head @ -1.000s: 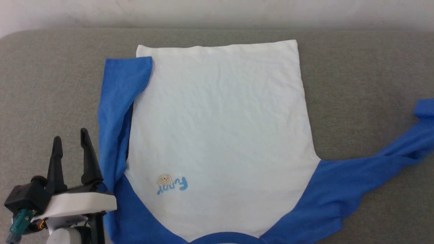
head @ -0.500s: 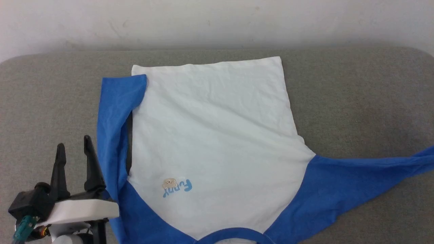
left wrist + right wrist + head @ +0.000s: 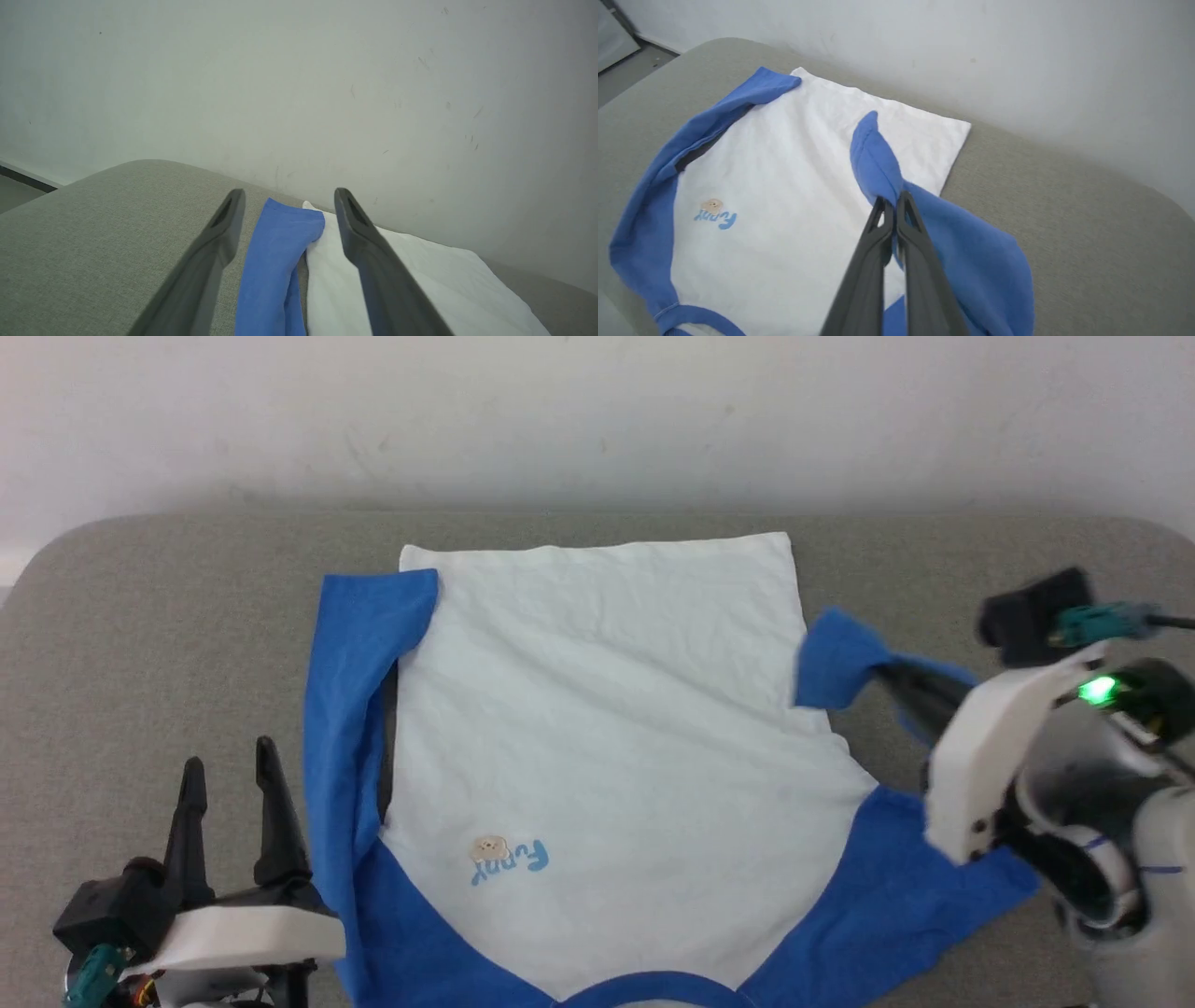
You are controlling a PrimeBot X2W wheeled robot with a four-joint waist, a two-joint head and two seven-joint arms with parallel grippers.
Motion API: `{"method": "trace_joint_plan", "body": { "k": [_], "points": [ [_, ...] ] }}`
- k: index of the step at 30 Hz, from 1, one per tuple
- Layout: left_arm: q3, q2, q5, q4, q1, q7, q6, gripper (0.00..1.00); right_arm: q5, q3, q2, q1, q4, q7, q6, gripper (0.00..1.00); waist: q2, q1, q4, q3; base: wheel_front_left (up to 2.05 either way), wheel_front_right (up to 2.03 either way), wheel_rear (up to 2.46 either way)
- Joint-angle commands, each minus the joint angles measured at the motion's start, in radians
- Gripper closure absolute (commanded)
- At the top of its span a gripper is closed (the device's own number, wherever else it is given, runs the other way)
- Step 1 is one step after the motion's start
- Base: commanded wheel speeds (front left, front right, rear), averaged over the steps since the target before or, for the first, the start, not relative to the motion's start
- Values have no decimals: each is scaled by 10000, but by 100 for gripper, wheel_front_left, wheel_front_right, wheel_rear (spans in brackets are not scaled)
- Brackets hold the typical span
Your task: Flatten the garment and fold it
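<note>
Sleeve-fold step: the right gripper (image 3: 879, 674) pinches the T-shirt's (image 3: 607, 728) right sleeve (image 3: 831, 658). Next, lay it flat across the white body. The left gripper (image 3: 230, 758) hangs spread, empty.

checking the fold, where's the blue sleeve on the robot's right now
At the head view's right, the sleeve is pinched in the right gripper, raised over the grey surface beside the right edge of the white body.

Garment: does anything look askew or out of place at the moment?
Lopsided. The garment has its left sleeve folded along the body, but the right sleeve is bunched and lifted, pinched in the shut right claw. No damage visible.
</note>
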Motion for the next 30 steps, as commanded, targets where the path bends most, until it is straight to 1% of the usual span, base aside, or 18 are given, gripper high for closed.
{"method": "trace_joint_plan", "body": {
  "k": [1,5,10,14,18,19,20,22,25,26,28,30],
  "points": [
    [-56,-13,-19,22,165,-47,26,0,285,686,345,-168,-62,-20,-9,100,0,1,143,-79,0,0,0],
    [-164,-13,-13,64,134,-47,-15,0,648,2184,929,-598,396,-191,-9,100,0,1,385,-76,0,0,0],
    [-268,-14,-25,127,55,-47,-17,0,1060,3920,1632,-1246,1550,-529,-9,100,0,1,772,-15,0,0,0],
    [-329,-15,-63,175,49,-47,-3,0,1371,5078,1935,-1683,2598,-806,-9,100,0,1,1083,60,0,0,0],
    [-346,-16,-116,170,64,-47,30,0,1567,6051,1932,-1937,3598,-721,-9,100,0,1,1289,149,0,0,0],
    [-350,-16,-130,180,71,-47,39,0,1674,6267,1918,-1977,3762,-671,-9,87,0,1,1317,167,0,0,0],
    [-351,-16,-139,191,81,-47,49,0,1849,6450,1919,-2012,3849,-675,-9,0,0,1,1328,174,0,0,0],
    [-330,-16,-164,206,110,-47,83,0,2257,6587,1911,-2074,3893,-792,-9,0,0,1,1304,205,0,0,0],
    [-279,-17,-186,193,157,-47,118,0,2640,6302,1793,-2270,3705,-1265,-9,0,0,1,1177,225,0,0,0],
    [-279,-17,-186,193,157,-47,118,0,2640,6302,1793,-2270,3705,-1265,-9,0,0,1,1177,225,0,0,0],
    [-278,-16,-190,205,156,-47,128,0,2841,5703,1707,-2313,3520,-1738,-9,0,0,1,1068,214,0,0,0],
    [-282,-12,-188,213,153,-47,133,0,2859,4866,1576,-2301,3313,-2273,-9,0,0,1,950,197,0,0,0]
  ]
}}
